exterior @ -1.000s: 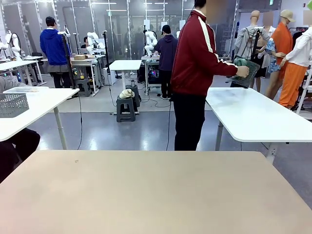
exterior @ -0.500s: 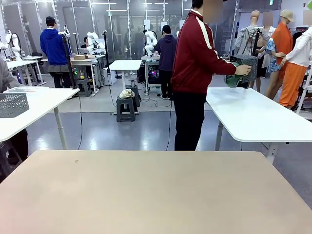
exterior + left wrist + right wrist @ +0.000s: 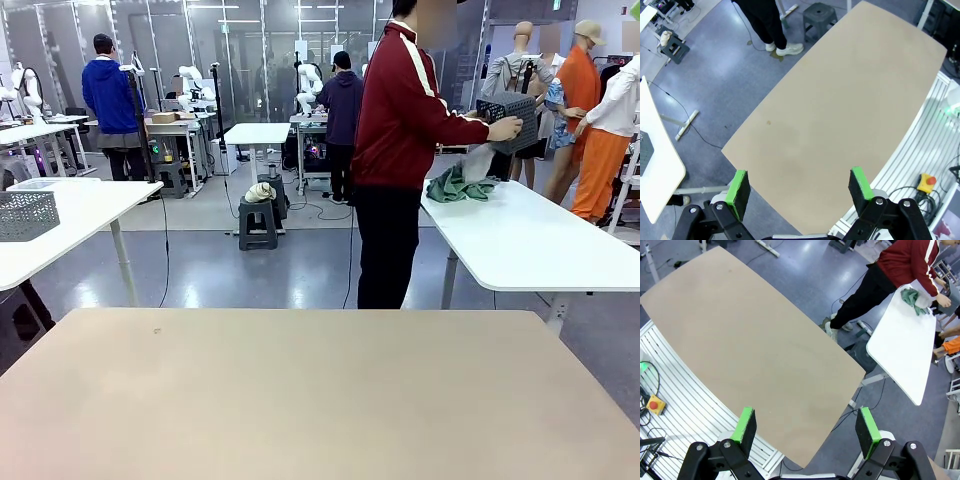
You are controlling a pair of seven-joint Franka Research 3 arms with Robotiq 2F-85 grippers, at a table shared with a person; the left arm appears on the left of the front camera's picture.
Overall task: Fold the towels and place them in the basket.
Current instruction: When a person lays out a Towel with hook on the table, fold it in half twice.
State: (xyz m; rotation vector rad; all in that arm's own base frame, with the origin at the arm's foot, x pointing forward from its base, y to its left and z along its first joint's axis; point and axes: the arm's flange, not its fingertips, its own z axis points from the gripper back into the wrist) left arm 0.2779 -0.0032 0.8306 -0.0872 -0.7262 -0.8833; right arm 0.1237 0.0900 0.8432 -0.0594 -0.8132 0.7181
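While the broad beige table (image 3: 320, 400) spreads across the near side, the action is at the far right, at a white table (image 3: 540, 240). A person (image 3: 395, 130) in a red jacket stands side-on there, one hand (image 3: 505, 128) gripping the dark grey basket (image 3: 505, 108) and holding it up, tipped, above the tabletop. A pale towel (image 3: 478, 160) hangs just below the basket, down to a crumpled green cloth (image 3: 455, 187) heaped on that table's far edge. Far left, a paler mesh basket (image 3: 25, 213) sits on another white table; its contents can't be made out. High over the beige table, the left gripper (image 3: 798, 175) and the right gripper (image 3: 806, 412) point down, jaws spread wide, grasping nothing.
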